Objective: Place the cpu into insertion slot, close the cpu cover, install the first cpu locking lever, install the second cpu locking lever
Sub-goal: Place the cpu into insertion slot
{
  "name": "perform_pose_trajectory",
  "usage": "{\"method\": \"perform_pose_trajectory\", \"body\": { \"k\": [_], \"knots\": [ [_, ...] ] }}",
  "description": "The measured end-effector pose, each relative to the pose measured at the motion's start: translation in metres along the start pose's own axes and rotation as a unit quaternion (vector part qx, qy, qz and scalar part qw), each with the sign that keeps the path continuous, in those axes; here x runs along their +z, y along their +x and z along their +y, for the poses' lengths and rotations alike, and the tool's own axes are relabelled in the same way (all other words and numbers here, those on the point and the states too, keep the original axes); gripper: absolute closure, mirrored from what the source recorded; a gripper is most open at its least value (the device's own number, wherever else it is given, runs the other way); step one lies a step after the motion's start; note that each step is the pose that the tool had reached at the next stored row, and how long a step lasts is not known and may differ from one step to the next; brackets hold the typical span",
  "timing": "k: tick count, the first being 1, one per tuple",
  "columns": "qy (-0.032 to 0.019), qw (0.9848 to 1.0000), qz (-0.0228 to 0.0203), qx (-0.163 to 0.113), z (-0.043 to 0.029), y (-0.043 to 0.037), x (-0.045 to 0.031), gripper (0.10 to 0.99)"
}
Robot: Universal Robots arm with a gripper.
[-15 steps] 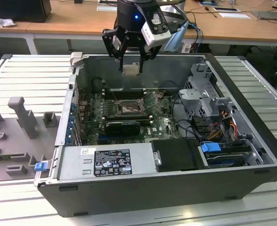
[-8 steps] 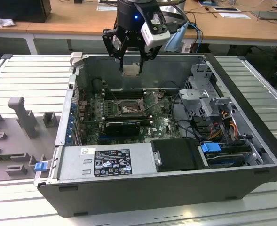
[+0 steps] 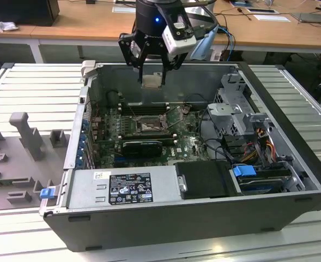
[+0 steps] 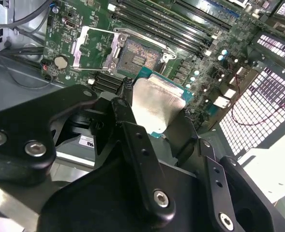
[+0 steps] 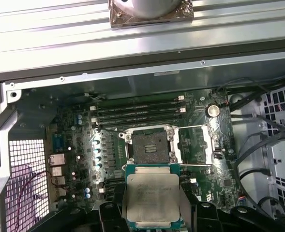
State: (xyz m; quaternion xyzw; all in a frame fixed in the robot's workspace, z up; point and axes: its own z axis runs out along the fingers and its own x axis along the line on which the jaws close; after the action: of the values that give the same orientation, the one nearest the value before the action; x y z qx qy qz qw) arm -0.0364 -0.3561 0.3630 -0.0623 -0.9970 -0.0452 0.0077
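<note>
The cpu hangs above the open computer case, pinched by its edges in the gripper, whose fingers are closed in just to the chip's width. Inside the case, on the green motherboard, the insertion slot lies bare, with the cpu cover swung open beside it. The grey power supply fills a front corner and carries a black label, its print too small to read.
</note>
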Motion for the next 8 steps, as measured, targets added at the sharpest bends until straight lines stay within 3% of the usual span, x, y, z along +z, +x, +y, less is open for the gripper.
{"method": "perform_pose_trajectory", "body": {
  "k": [8],
  "knots": [
    [-0.0002,1.0000,-0.0008,0.009,0.0000,0.0000,0.0000,0.557]
  ]
}}
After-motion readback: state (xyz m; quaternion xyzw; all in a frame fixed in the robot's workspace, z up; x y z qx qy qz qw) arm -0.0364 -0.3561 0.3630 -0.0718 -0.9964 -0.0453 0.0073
